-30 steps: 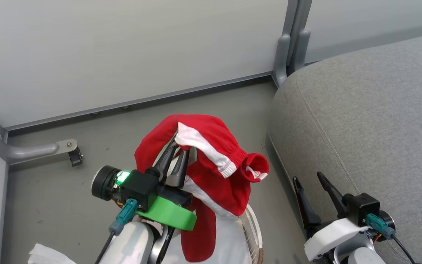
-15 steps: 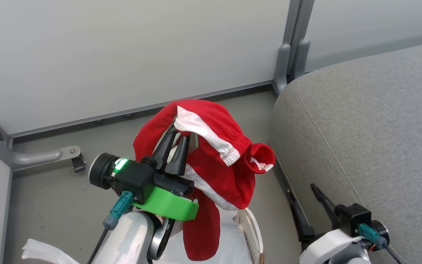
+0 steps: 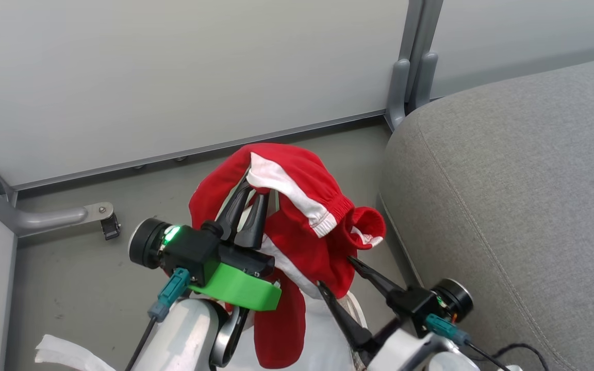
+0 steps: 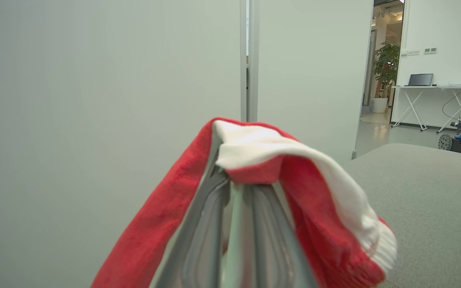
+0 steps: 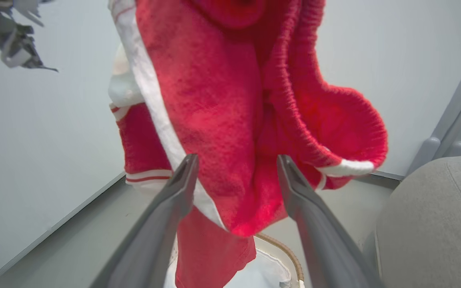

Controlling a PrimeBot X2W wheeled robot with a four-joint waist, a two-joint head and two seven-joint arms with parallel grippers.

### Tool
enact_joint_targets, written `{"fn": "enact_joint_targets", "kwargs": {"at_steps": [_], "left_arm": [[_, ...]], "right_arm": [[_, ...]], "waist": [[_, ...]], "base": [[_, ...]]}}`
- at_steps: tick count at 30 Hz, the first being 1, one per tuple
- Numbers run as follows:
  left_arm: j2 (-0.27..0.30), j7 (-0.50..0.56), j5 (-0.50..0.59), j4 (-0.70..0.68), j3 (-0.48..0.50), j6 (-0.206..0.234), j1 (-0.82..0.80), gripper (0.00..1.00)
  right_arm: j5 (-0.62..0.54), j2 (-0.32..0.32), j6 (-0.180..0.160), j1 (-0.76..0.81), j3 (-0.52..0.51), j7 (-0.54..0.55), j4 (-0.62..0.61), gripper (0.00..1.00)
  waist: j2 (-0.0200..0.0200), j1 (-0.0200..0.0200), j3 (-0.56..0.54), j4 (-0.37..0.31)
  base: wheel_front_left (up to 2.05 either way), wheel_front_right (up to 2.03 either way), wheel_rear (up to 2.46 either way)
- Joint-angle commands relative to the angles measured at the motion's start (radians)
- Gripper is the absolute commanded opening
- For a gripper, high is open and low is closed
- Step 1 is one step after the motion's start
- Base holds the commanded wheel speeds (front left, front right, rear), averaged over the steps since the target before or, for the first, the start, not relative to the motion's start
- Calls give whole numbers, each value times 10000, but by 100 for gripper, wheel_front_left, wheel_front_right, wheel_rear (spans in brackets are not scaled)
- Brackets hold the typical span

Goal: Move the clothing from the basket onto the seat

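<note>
Left gripper (image 3: 257, 189) is clamped shut on the clothing (image 3: 323, 247), fingers pinched together under the white band at the top of the bundle, and the red fabric drapes over both tips. Right gripper (image 3: 335, 271) is spread wide, one finger on each side of the low hanging fold; I cannot tell whether they touch it. The clothing hangs in the air, its long tail dropping toward the basket (image 5: 290, 256) just below, with a white liner (image 5: 262, 276) inside. The grey seat (image 3: 508, 180) sits off to the right, apart from the fabric. Grey floor (image 3: 70, 278) underneath, pale wall panel (image 3: 173, 77) behind.
</note>
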Motion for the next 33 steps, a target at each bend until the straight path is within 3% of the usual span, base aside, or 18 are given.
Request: {"fn": "enact_joint_targets", "kwargs": {"at_steps": [1, 10, 20, 33], "left_arm": [[1, -8, 6, -7, -13, 64, -188, 0], [0, -8, -46, 138, -336, 86, -291, 0], [0, -8, -149, 109, -665, 177, -351, 0], [0, -8, -464, -78, -1477, 57, -421, 0]], "right_arm": [[25, -21, -10, -227, 134, -45, 34, 100], [-100, 200, -10, -1132, 919, -45, 348, 100], [-693, 390, -10, -1546, 456, -45, 950, 100], [-580, 416, -10, -2299, 10, -45, 1799, 100]], "waist": [[0, 1, -2, 11], [0, 1, -19, 164], [0, 1, -18, 310], [0, 1, -57, 629]], "base": [[0, 0, 0], [0, 0, 0], [0, 0, 0], [0, 0, 0]]}}
